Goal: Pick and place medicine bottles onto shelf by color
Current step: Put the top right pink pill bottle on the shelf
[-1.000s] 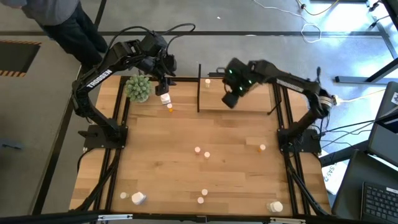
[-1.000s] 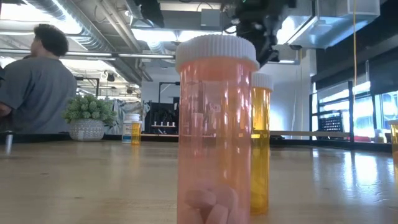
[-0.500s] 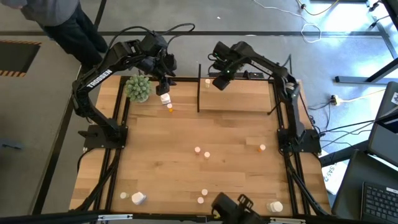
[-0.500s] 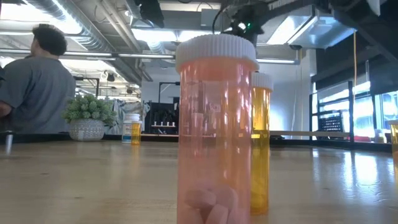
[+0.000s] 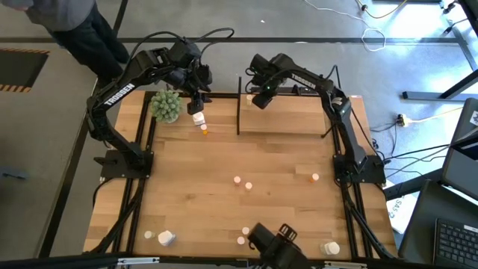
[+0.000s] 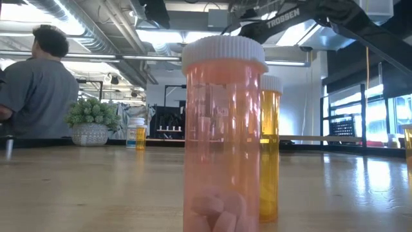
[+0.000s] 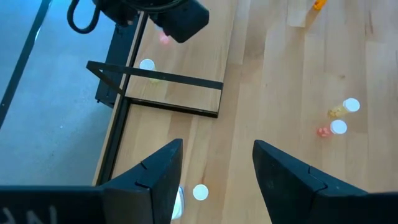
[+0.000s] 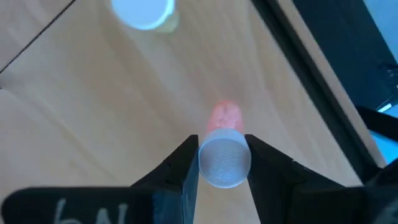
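Right gripper [image 8: 220, 163]: I have it over the shelf's [image 5: 295, 123] 10 o'clock corner, fingers clamped on a pink bottle [image 8: 224, 155] with a white cap, seen cap-on from my wrist camera.
Shelf bottle [image 8: 144, 12]: one white-capped yellowish bottle stands on the board, just beside my right gripper toward 9 o'clock.
Left gripper [image 7: 217, 165]: I hold it above the table's 11 o'clock area, fingers part open and gripping nothing.
Bottles under left gripper: a larger white bottle [image 5: 198, 118] and a small orange bottle [image 5: 205, 130] touch the table beside the plant [image 5: 166, 105].
Table centre: two white-capped bottles [image 5: 243, 182] sit close together; an orange one [image 5: 314, 178] lies toward 3 o'clock.
Near edge: several more bottles [image 5: 166, 238] are scattered along 6 o'clock.
Low view: a pink pill bottle [image 6: 223, 135] stands in front of an amber one [image 6: 270, 148].
Background: a person [image 6: 38, 84] stands behind the table.
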You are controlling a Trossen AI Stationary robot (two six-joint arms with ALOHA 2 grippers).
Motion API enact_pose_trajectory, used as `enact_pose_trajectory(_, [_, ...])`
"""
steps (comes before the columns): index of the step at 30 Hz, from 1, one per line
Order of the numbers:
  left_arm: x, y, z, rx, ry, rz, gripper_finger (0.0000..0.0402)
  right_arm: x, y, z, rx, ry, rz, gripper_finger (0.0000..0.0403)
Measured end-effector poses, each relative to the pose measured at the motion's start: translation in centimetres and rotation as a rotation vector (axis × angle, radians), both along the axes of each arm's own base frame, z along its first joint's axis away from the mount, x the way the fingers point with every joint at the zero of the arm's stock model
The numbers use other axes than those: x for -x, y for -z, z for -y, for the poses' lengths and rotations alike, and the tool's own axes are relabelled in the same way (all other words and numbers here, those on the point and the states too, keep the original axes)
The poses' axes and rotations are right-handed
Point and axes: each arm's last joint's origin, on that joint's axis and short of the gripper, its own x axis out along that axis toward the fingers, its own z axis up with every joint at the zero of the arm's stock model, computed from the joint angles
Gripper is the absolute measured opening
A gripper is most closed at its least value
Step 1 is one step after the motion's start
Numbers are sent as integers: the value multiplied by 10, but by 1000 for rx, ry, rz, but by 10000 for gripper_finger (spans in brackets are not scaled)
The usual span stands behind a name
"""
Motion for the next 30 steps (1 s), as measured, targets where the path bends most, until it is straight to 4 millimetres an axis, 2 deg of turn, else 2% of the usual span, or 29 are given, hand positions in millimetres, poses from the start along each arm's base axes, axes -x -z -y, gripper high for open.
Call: enact_pose_trajectory(30, [0, 0, 0, -1, 1, -1, 190, -5, 2, 5, 13, -37, 60, 115])
